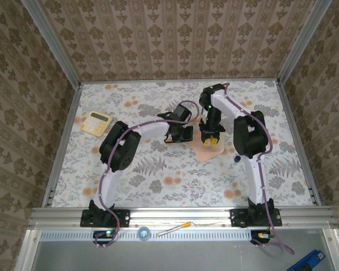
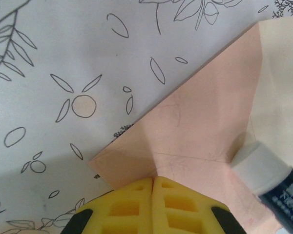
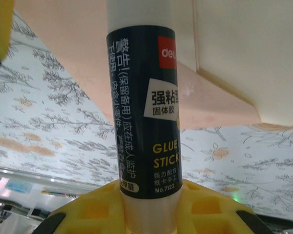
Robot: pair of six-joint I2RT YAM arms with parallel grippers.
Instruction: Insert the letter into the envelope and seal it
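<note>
left hand [image 2: 153, 184] closed (pads [image 2: 132, 204] together) at envelope [image 2: 195, 126] edge | right hand [image 3: 151, 207] grips glue stick [image 3: 141, 97] over envelope

Envelope [image 1: 207, 151] lying mid-way across the table [image 1: 158, 180], glue stick [image 3: 144, 112] held end-down above it, left gripper [image 2: 153, 180] at its left edge; calculator [image 1: 96, 122] well to the left, pen [image 1: 174, 228] on the near rail [image 1: 181, 214].

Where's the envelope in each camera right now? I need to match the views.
Top external: the envelope mid-frame, just nearer than the right gripper.
Left wrist: envelope from centre to lower right, beyond the left gripper.
Right wrist: envelope across the top, behind the glue stick.
Shared landmark: the glue stick, seen in both wrist views.
</note>
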